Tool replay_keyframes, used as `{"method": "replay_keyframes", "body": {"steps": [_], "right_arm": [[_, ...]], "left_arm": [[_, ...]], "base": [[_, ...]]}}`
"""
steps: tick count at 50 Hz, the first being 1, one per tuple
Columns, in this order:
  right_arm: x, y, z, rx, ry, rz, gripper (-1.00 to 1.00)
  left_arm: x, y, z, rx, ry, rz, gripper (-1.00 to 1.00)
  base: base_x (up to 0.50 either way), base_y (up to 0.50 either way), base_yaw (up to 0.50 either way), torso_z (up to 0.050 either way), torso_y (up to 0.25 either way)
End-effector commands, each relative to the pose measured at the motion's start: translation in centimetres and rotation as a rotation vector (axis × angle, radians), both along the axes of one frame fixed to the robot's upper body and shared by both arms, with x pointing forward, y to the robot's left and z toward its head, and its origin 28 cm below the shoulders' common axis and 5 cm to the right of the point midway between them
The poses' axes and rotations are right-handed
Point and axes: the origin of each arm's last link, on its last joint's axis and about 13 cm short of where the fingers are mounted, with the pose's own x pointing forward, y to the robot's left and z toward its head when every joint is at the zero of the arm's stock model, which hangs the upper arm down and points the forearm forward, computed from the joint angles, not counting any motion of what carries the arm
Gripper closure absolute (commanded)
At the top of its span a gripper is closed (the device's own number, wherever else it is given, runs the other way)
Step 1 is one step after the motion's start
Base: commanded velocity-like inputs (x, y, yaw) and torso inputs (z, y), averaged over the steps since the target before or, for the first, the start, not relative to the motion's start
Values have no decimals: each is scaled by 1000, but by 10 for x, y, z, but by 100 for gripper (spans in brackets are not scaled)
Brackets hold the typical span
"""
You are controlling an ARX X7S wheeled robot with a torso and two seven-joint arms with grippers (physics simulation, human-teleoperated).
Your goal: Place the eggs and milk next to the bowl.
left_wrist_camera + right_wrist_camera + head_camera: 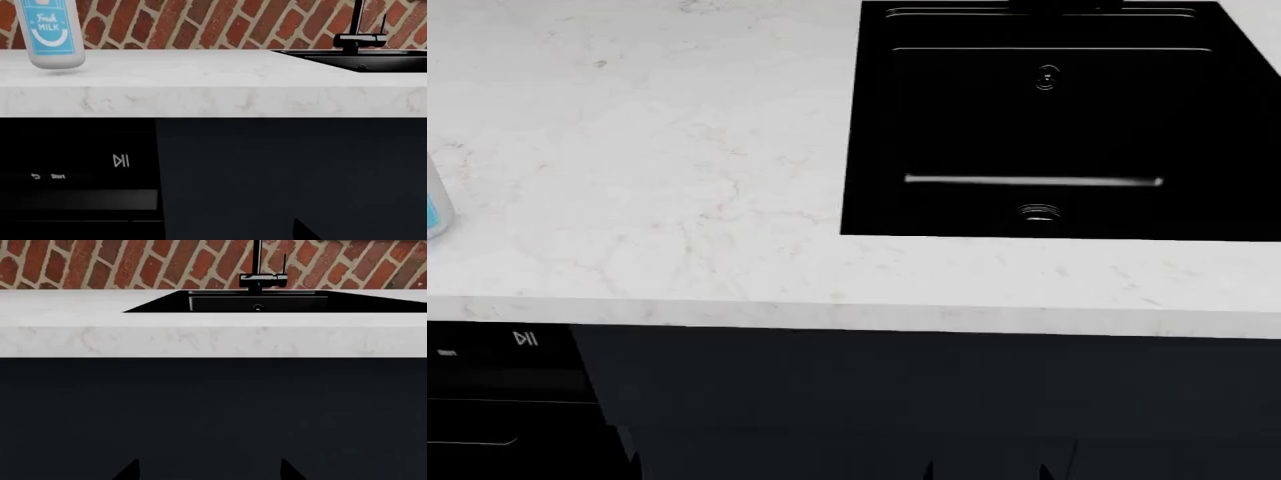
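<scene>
Head view: mostly bare marble desk (667, 150) with the black sink (1054, 130) on the right side, and just a sliver of the milk (435, 205) poking in at the far left edge. No bowl, no egg anywhere I can find.

Milk: stands upright on the desk, well to the left of the sink. The left wrist view gets it best, milk (50, 32) with the blue "Fresh MILK" label facing the camera, set back a bit from the front edge.

Left end effector: can't tell if it's open or closed. Only a dark tip (303, 231) shows low in the left wrist view, down in front of the cabinet.

Right end effector: looks open to me, two dark finger tips (130, 470) spread apart with a clear gap, also low, below desk level, facing the sink and faucet (260, 275).

Appliance: control panel (120, 161) with a play/pause mark sits under the desk below the milk.

Step in hand: I'd say it's getting started on the milk with the left arm, since it's the nearer one.

How to do it well: raise the arm above the front edge first so it doesn't clip the desk, come in level at the bottle's middle, squeeze around the body rather than the cap, and keep it upright. Also worth panning to locate the bowl before carrying anything.
</scene>
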Motion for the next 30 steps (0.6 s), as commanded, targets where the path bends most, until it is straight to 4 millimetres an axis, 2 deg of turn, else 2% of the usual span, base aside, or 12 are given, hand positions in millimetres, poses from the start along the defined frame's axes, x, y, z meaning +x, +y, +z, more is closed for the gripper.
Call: {"method": "replay_keyframes", "body": {"steps": [1,9,15,18,21,22,23,30], "right_arm": [[0,0,0,0,0,0,-100],[4,2,-3,3,14,14,-100],[4,1,-5,12,15,14,-100],[3,1,-5,14,15,11,-100],[3,1,-5,15,12,11,-100],[3,1,-5,17,11,11,-100],[3,1,-4,16,11,12,-100],[2,1,-3,19,5,14,-100]], "left_arm": [[0,0,0,10,0,0,-100],[4,-2,-2,9,-7,2,-100],[5,-2,5,2,-34,0,-100],[4,-4,6,55,-65,-31,-100],[3,-4,8,6,-45,-16,-100],[1,-4,11,-29,-92,-39,-100],[2,-4,8,-10,-40,-29,-100],[0,-5,8,9,-58,-33,-100]], "base": [[0,0,0,0,0],[0,0,0,0,0],[0,0,0,0,0],[0,0,0,0,0],[0,0,0,0,0],[0,0,0,0,0],[0,0,0,50,0],[0,0,0,50,0]]}}
